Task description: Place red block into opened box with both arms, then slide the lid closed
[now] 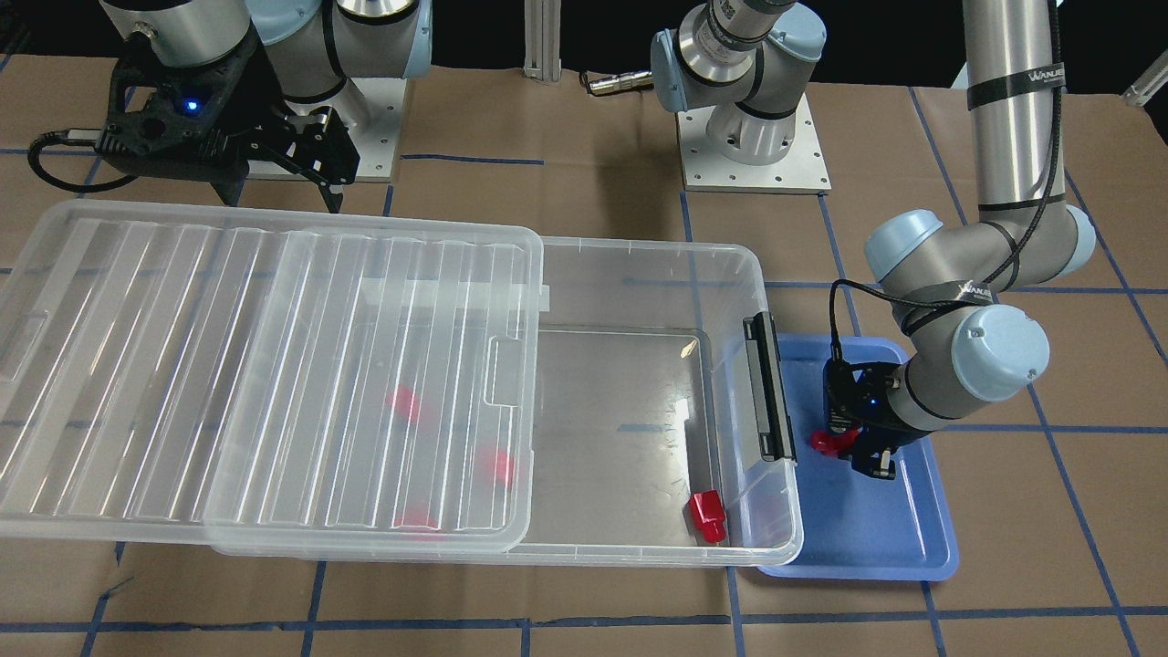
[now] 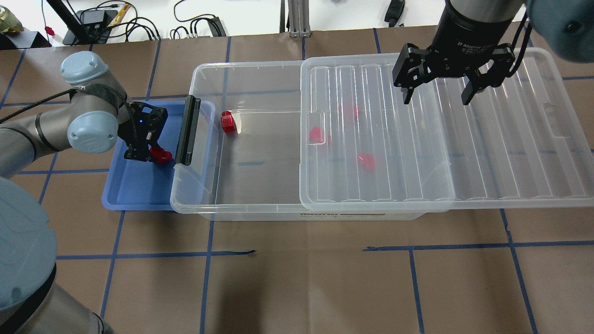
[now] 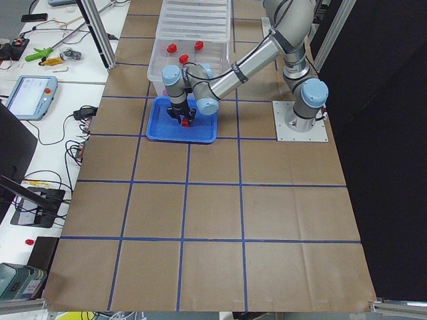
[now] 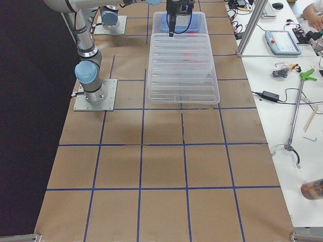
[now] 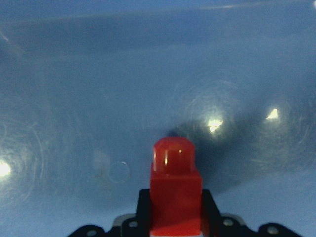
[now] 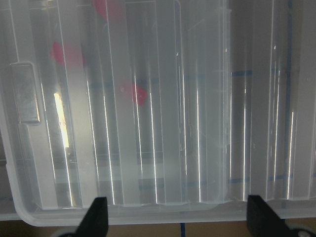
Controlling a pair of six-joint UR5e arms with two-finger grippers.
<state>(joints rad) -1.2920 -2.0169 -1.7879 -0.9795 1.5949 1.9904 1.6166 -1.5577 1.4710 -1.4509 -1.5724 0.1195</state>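
In the overhead view we see the left tool at the left of the frame, low over the blue tray, and it is clamped on the red block. The left wrist view shows this block between the black fingers, close above the tray floor. The box stands in the middle of the table, just beside the tray. The lid covers the right part of the box and juts out to the right. A second block lies in the open left part, and three more blocks show blurred under the lid. The right tool hangs over the lid at the upper right, fingers wide apart, holding nothing.
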